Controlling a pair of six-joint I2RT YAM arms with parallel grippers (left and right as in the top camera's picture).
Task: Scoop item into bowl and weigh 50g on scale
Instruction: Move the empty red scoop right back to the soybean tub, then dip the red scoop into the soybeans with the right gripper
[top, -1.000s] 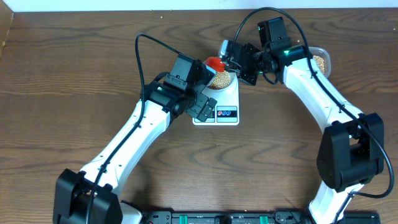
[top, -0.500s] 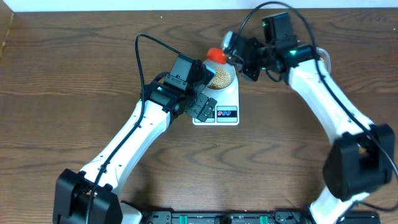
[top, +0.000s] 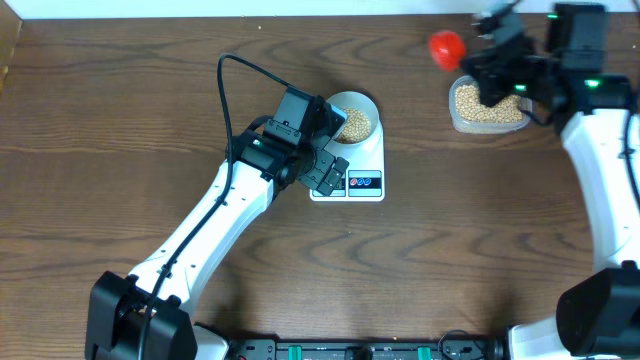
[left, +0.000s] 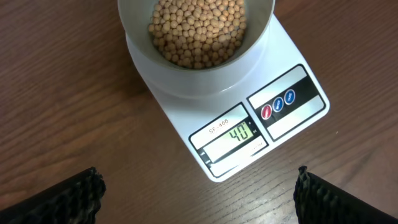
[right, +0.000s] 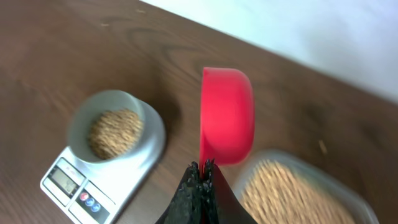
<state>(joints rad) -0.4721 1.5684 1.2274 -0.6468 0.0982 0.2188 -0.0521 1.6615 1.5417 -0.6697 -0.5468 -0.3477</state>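
A pale bowl (top: 352, 120) holding tan beans (left: 198, 28) sits on the white scale (top: 358, 172), whose display (left: 233, 135) reads 40. My left gripper (top: 326, 172) hovers at the scale's front left corner, open and empty. Its fingers (left: 59, 199) stand wide apart in the left wrist view, over bare wood in front of the scale (left: 273, 81). My right gripper (top: 480, 62) is at the back right, shut on the handle of a red scoop (top: 447, 46). In the right wrist view the scoop (right: 227, 115) is tipped on edge beside the tub, just past the gripper (right: 203, 169).
A clear plastic tub (top: 488, 105) full of beans stands at the back right, under my right arm. In the right wrist view this tub (right: 292, 193) is at the lower right, with the bowl (right: 115, 130) and scale (right: 93, 183) at the lower left. The table's back edge is close behind.
My right arm has swung the red scoop from over the bowl to the right, to the tub at the back. The left arm has not moved.
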